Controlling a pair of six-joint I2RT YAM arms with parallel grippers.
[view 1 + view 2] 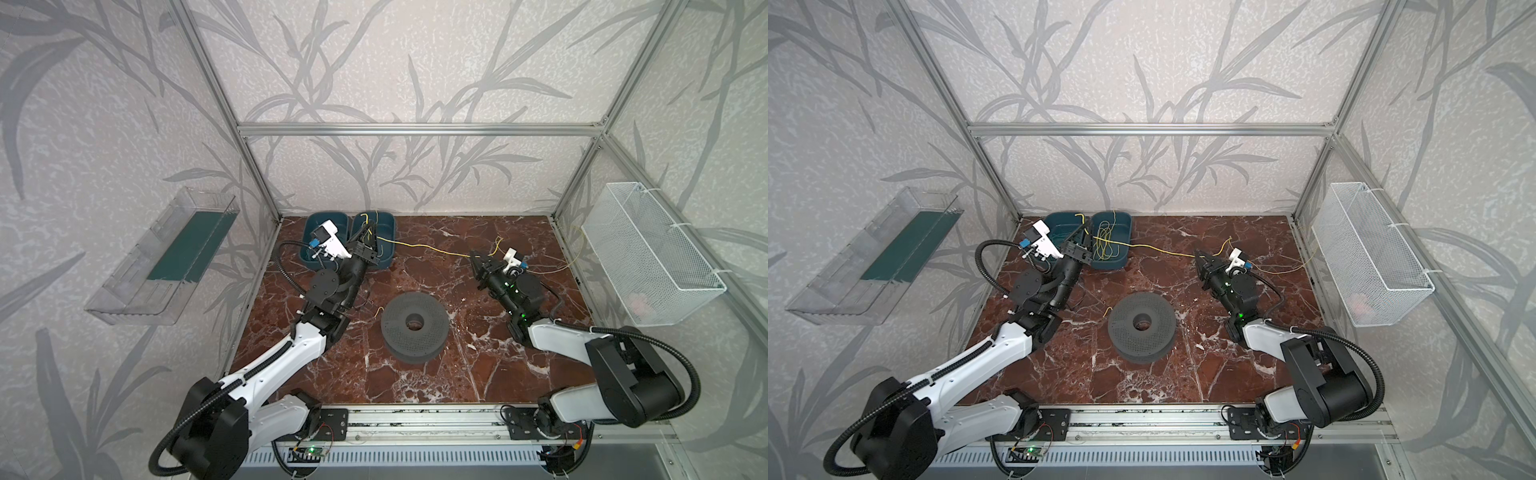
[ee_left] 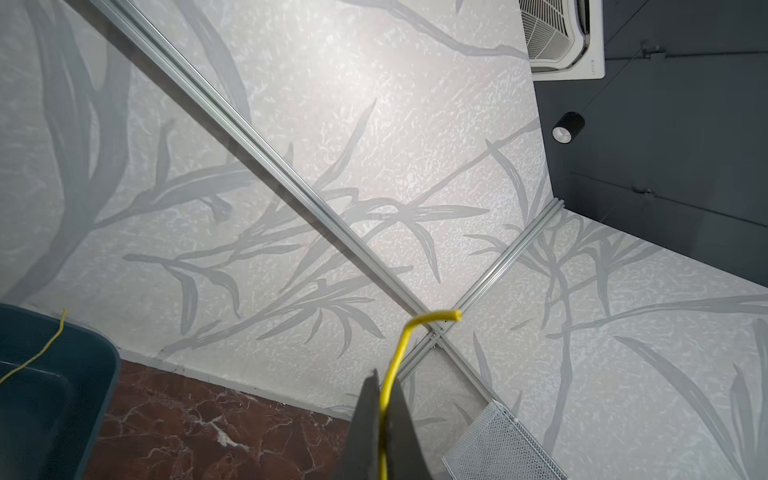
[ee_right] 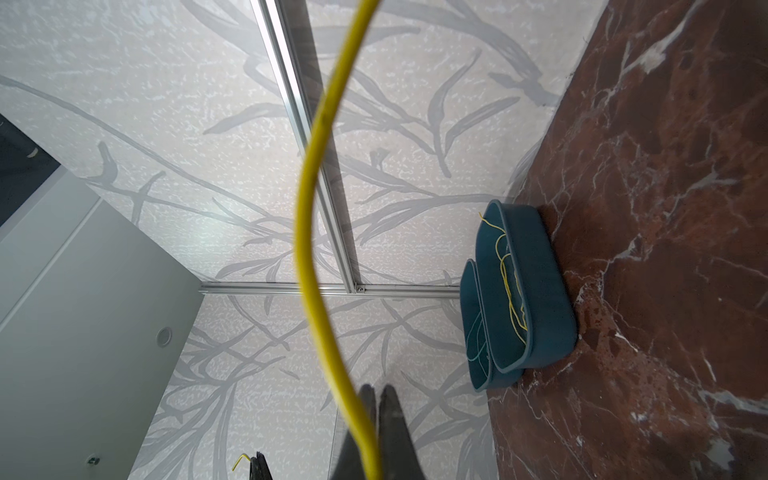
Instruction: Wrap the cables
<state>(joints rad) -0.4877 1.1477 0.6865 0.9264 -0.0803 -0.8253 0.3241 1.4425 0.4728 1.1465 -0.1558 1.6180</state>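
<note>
My left gripper [image 2: 386,382] pinches the cable [image 2: 398,353], stretched toward my right gripper [image 3: 378,392]; that one grips it too. Next, I judge: let go with my right gripper and take the cable again nearer my left.

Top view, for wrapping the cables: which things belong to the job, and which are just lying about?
Job: cables, spool, teal bins, left gripper, right gripper.
Lying about: clear tray, mesh basket.
</note>
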